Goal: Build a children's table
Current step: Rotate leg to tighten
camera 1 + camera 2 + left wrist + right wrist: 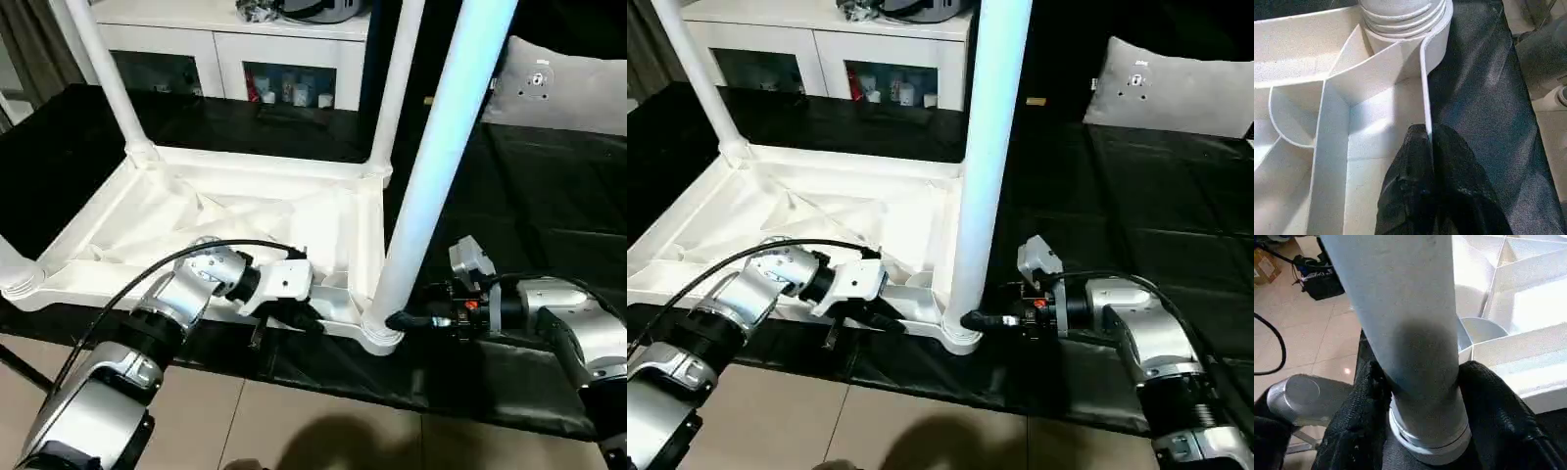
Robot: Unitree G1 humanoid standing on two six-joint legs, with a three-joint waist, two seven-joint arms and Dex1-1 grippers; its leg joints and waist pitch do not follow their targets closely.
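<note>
Lying upside down on a black cloth (pixel 549 196) that covers the work surface, the children's table (pixel 245 220) shows its ribbed underside, legs pointing up. Beige tile floor (pixel 323 421) runs along the near edge; a white cabinet (pixel 225 49) with glass doors stands at the far side, and a grey cushion (pixel 1176 83) lies far right on the cloth.

Count: one tabletop, four legs in view standing in their sockets — far left leg (pixel 103 73), far right leg (pixel 397 83), near right leg (pixel 441 166), and near left leg with only its foot showing at the picture's edge. Two grippers, one cabinet, one cushion.

Left gripper (pixel 1430 134) sits at the near rim of the tabletop, just left of the near right corner socket (pixel 377 333); its fingers (pixel 1410 161) are pinched together on the thin rim wall (pixel 1425 83), one inside, one outside. Right gripper (pixel 1422 382) comes in from the right, level, at the base of the near right leg; its fingers (pixel 1366 401) are clamped on either side of the leg just above the threaded collar (pixel 1430 435), touching it.
</note>
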